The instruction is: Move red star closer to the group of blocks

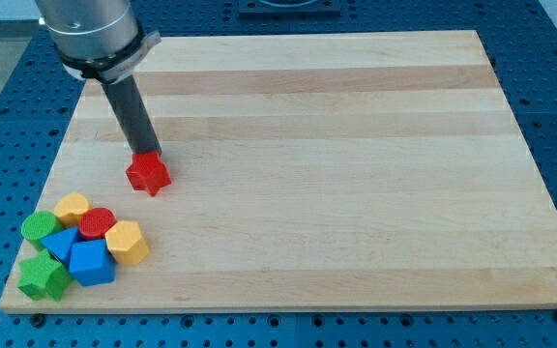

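Observation:
The red star (149,174) lies on the wooden board (356,174), left of centre. My tip (147,153) touches the star's top edge, just above it in the view. The group of blocks sits at the board's bottom left corner: a yellow block (71,208), a red cylinder (97,223), a yellow hexagonal block (128,242), a green block (38,227), a blue block (63,244), a blue cube (92,262) and a green star-like block (43,277). The red star is a short way above and right of the group.
The board lies on a blue perforated table (8,116). The arm's grey and white body (85,29) fills the view's top left corner.

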Motion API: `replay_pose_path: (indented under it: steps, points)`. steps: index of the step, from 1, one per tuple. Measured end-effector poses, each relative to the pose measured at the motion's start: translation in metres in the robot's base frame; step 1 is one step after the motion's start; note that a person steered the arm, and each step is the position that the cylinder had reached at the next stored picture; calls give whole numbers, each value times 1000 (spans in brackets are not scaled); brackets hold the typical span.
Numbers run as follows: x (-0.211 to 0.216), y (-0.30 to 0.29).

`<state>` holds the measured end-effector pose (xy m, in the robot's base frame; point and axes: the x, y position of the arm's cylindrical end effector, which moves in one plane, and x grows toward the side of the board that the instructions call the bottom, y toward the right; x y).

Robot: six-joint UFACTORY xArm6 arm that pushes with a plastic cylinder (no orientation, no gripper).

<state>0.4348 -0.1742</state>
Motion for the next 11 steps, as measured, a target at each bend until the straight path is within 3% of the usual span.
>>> replay_pose_path:
  steps: [2,11]
  points:
    - [0,50]
    - [49,-21]
